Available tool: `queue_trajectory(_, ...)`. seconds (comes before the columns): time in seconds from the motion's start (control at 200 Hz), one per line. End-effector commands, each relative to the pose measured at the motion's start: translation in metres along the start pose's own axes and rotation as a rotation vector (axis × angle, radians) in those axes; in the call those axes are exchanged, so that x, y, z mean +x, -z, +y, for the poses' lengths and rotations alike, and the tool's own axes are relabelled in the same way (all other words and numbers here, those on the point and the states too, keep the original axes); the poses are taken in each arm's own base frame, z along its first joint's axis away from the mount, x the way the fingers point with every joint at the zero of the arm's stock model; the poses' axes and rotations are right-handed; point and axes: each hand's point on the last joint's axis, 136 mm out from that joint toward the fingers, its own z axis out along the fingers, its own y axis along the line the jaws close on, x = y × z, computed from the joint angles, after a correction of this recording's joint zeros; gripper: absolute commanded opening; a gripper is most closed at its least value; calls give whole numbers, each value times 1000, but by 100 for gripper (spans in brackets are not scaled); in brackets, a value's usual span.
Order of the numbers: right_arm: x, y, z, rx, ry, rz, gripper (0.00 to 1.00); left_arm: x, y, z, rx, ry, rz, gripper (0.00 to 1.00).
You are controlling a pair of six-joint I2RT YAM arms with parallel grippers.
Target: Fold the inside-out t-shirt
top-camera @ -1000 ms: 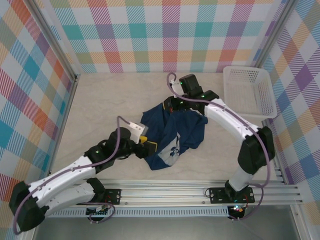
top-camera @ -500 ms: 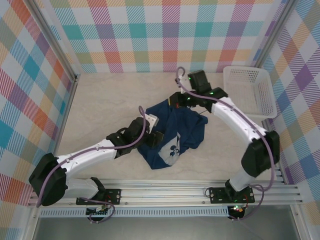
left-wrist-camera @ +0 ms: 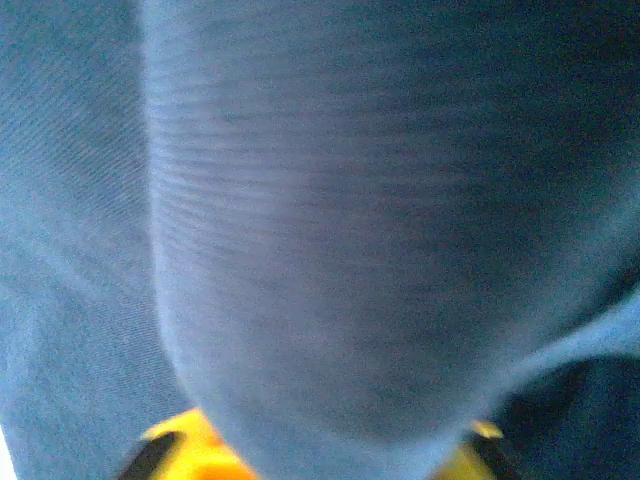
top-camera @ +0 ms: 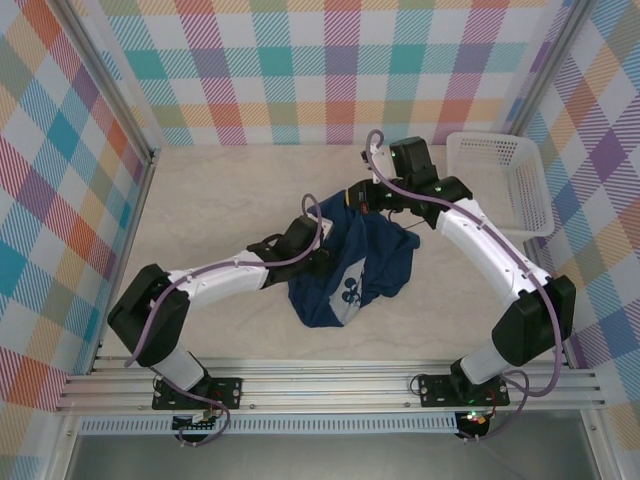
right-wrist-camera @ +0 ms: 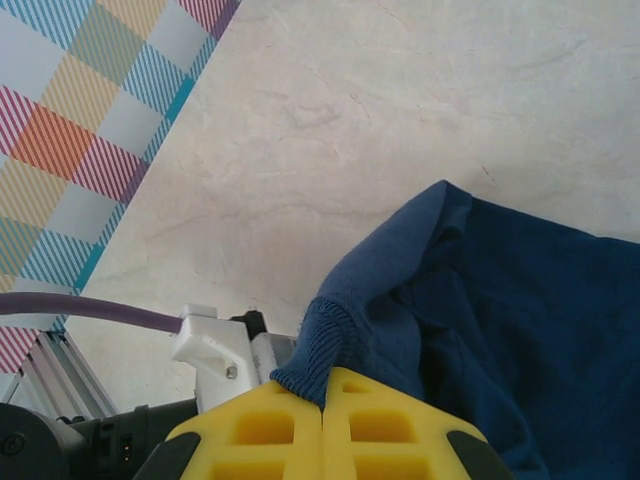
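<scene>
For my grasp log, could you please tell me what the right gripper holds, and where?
The right gripper pinches the dark navy cotton t-shirt by a ribbed edge band, jaws closed.

White basket (top-camera: 500, 185) on marbled table (top-camera: 210, 210)

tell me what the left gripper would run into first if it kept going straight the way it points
The t-shirt: navy cloth lies right across the fingers of the left gripper, so it would press into fabric at once. What lies behind is hidden.
</scene>
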Motion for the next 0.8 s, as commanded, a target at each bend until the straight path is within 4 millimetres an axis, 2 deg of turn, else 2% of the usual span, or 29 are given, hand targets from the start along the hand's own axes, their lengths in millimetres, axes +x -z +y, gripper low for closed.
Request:
queue_trajectory(0.0,-25,24,-12,62,33,-77,0,-46,34,-34,167,15,-116,0)
queue_trajectory(0.065,-39,43,-22,126,48,-122,0,-73,73,-63,328,36,-195,0)
queue_trajectory(0.155,-68,86,-40,257,72,-215,0,-110,133,-116,561,24,-302,0)
queue_trajectory(0.2,-84,112,-46,318,85,-269,0,-124,154,-142,634,-12,-329,0)
queue_trajectory(0.265,-109,151,-51,403,100,-364,0,-136,174,-177,723,-70,-327,0)
queue_trajectory(0.355,-143,202,-37,456,138,-484,0,-152,199,-211,813,-129,-345,0)
queue_trajectory(0.455,-172,231,-9,427,183,-570,0,-166,225,-219,850,-143,-400,0)
queue_trajectory(0.545,-190,234,12,342,201,-607,0,-172,244,-207,808,-145,-469,0)
queue_trajectory(0.605,-198,219,25,285,226,-601,0,-172,248,-188,730,-121,-515,0)
queue_trajectory(0.71,-203,168,49,174,264,-539,0,-169,244,-140,584,-31,-565,0)
queue_trajectory(0.795,-199,107,65,81,279,-456,0,-162,232,-94,471,86,-562,0)
